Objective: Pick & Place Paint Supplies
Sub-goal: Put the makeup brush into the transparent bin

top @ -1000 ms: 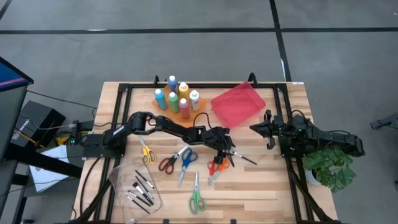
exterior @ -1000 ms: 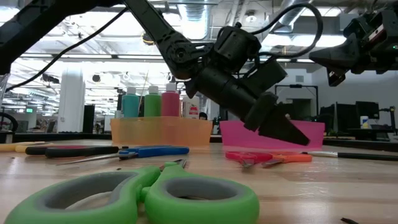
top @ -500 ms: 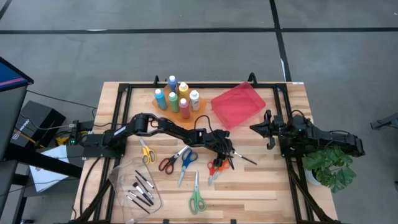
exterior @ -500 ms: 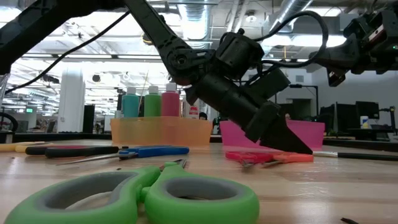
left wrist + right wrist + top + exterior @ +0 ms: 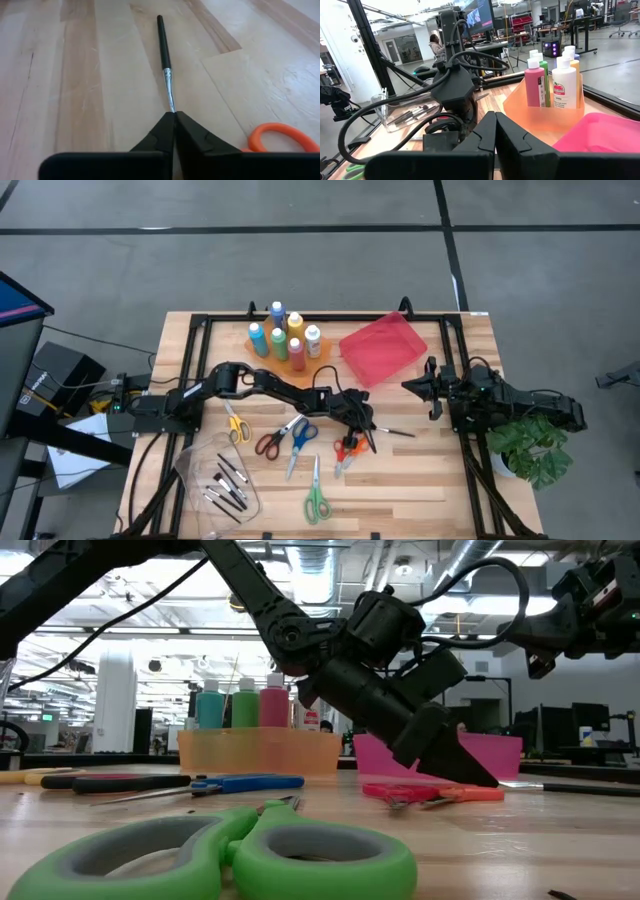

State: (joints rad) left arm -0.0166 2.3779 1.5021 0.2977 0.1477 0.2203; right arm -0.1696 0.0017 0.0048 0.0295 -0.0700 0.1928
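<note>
Left gripper point(image 5: 174, 116) is pinched shut on the thin paintbrush point(image 5: 163, 47), which lies flat on the table point(image 5: 75, 90), pointing straight out from the tips. Orange scissors point(image 5: 282, 141) sit just beside it. Right gripper point(image 5: 408, 387) waits closed, well apart, holding nothing.

The left arm reaches low across the middle of the table, its wrist angled steeply downward. The left gripper point(image 5: 369, 432) has its tip down at the table surface, and its fingers point(image 5: 192, 137) are pressed together. The right arm waits at the right side of the table, raised above the surface. The right gripper point(image 5: 408, 386) points toward the centre, its fingers point(image 5: 517, 135) closed together.
</note>
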